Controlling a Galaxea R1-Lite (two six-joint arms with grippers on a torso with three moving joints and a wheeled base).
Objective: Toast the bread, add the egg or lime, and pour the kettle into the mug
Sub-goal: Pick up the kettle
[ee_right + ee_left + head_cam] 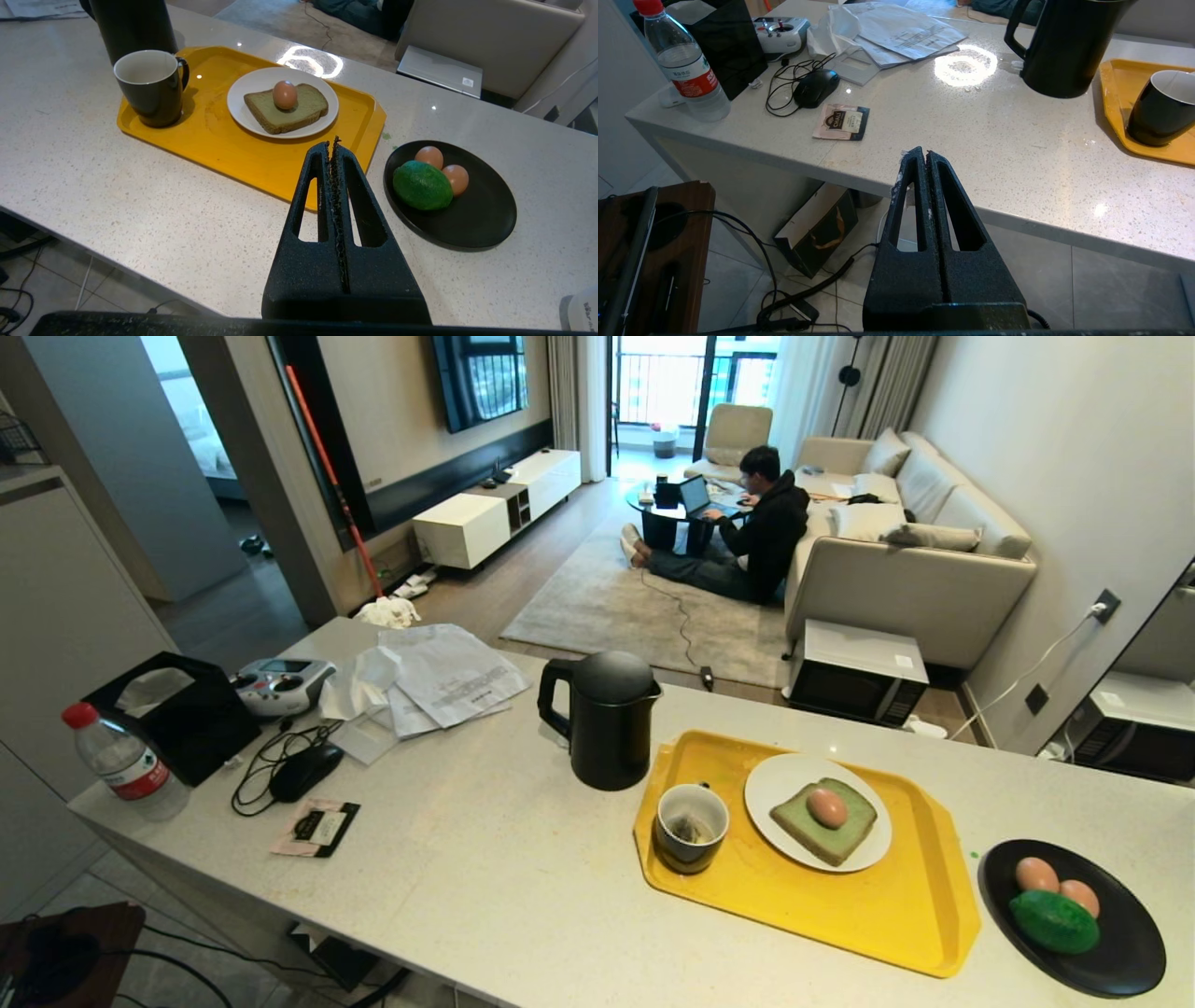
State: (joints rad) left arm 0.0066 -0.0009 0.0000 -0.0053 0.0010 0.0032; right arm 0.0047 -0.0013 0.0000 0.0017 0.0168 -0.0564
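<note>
left gripper [923, 152] clenched, fingers pressed flat together, grasping nothing; it hangs off the near edge of the counter [485, 859], over the floor. right gripper [332, 142] likewise clenched and empty, poised above the counter's near side with the yellow tray [210, 140] just beyond its tip. neither arm shows in the head view. taking the head view as a clock face centred on the tray: the mug [691, 826] stands on the tray at 9 o'clock, white inside, with a small pale bag-like item at its bottom. the white plate [775, 779] lies on the tray toward 12 o'clock, and the bread [826, 826] rests flat on it with the egg [827, 807] sitting on top of the slice. the kettle [607, 719] stands upright on the counter off the tray at 10 o'clock, lid on, handle facing away from the tray. at 3 to 4 o'clock, apart from the tray, a black plate [1120, 933] holds the lime [1055, 921] touching the paired eggs [1055, 882] behind it. farther out at 9 o'clock: papers [439, 677], a mouse [305, 771], a water bottle [121, 761]. a person [761, 527] sits on the floor by the sofa at 12 o'clock.
</note>
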